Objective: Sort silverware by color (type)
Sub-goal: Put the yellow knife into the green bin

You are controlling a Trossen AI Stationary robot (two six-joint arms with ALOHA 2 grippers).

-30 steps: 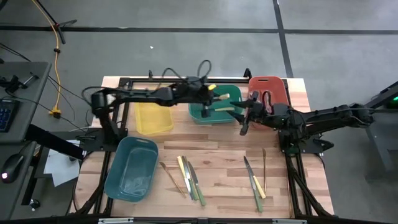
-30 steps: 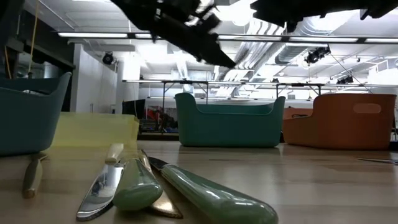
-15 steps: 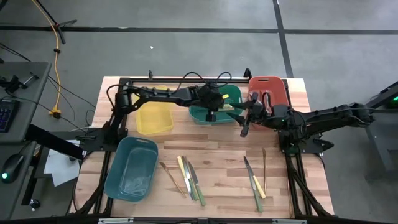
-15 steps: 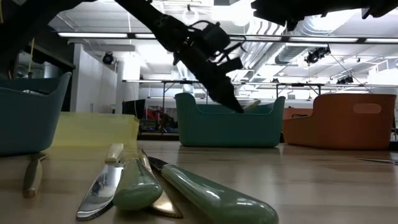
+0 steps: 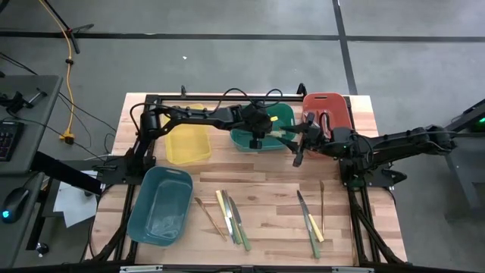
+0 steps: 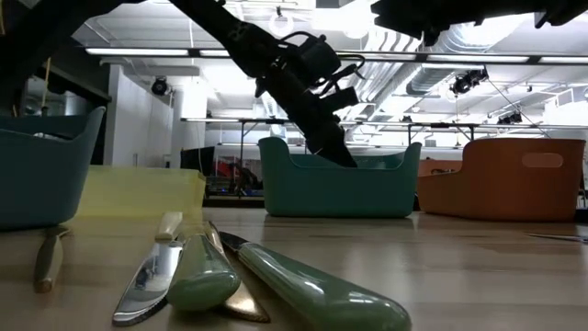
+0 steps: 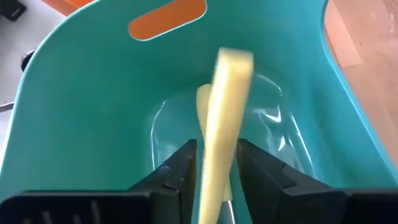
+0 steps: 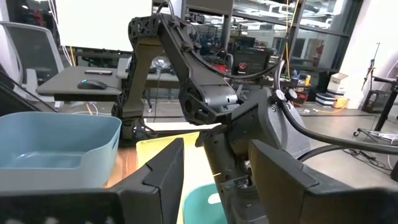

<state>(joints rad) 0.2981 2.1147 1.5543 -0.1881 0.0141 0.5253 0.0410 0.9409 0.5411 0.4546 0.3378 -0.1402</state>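
High view: the left gripper (image 5: 258, 130) hangs over the green bin (image 5: 264, 127) at the far side of the table (image 5: 265, 189). Its fingers (image 7: 177, 171) are parted, with a yellow-handled utensil (image 7: 221, 124) between them, and whether they pinch it or stand clear cannot be told. Another pale handle (image 7: 203, 106) lies on the bin floor. The right gripper (image 5: 298, 144) hovers just right of that bin, jaws spread and empty, beside the red bin (image 5: 327, 108). A yellow bin (image 5: 187, 144) stands left of the green one, and a blue bin (image 5: 161, 205) sits nearer, at the left. On the near wood lie the remaining silverware (image 5: 227, 214), with a smaller group (image 5: 312, 216) to the right. Cables run across the grey floor (image 5: 227, 45); ceiling ducts (image 6: 441, 46) show beyond the table.
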